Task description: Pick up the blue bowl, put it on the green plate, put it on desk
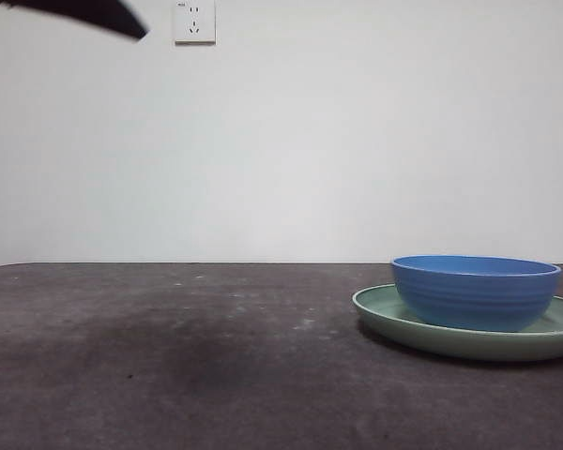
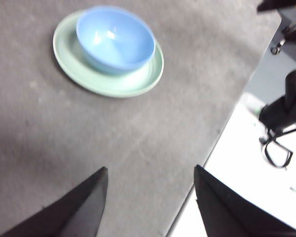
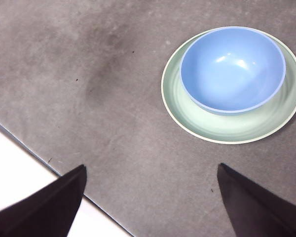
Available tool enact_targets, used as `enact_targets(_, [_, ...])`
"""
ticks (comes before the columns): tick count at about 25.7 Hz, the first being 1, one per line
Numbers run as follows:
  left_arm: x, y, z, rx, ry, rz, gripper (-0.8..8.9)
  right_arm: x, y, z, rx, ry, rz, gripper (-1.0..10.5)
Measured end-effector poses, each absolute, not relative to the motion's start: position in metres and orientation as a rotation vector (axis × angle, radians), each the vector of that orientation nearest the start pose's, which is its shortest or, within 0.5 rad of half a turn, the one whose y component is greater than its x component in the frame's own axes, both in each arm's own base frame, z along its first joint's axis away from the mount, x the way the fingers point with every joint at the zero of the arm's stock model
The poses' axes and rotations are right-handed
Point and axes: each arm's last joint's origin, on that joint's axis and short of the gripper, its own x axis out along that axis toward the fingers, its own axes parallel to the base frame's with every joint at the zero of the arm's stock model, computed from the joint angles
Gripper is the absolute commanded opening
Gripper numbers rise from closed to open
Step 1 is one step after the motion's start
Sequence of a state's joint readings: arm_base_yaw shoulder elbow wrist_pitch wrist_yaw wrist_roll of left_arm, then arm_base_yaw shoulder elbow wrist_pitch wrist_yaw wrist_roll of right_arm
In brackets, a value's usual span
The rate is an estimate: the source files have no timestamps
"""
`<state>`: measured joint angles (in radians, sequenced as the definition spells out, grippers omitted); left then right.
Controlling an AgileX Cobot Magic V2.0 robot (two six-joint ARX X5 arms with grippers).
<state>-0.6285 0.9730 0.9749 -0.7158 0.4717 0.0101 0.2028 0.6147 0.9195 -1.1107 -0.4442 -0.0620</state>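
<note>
Front view: blue bowl [image 1: 476, 292] upright on green plate [image 1: 394, 319]; both grippers' fingers apart.

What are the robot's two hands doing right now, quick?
Left gripper: open, holding nothing, above the desk.
Right gripper: open, holding nothing, away from the blue bowl on the green plate.

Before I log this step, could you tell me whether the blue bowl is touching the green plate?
Touching. The front view shows the blue bowl resting with its base on the green plate, no gap beneath it; both wrist views show it inside the plate's rim.
</note>
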Motion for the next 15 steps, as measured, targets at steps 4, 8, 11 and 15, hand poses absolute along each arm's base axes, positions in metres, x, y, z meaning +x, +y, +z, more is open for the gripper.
enact_targets(4, [0.1399,-0.1181,0.3131,0.068,0.77,-1.054,2.81,0.0808,0.0293,0.3188,0.042,0.794,0.636,4.2])
enact_targets(8, [0.1406,-0.1186,0.314,0.067,0.756,-1.056,2.81,0.0808,0.0293,0.3188,0.042,0.794,0.636,4.2])
enact_targets(11, [0.1407,-0.1186,0.3141,0.067,0.755,-1.056,2.81,0.0808,0.0293,0.3188,0.049,0.796,0.633,4.2])
enact_targets(15, [0.1406,-0.1186,0.314,0.067,0.756,-1.056,2.81,0.0808,0.0293,0.3188,0.054,0.798,0.631,4.2])
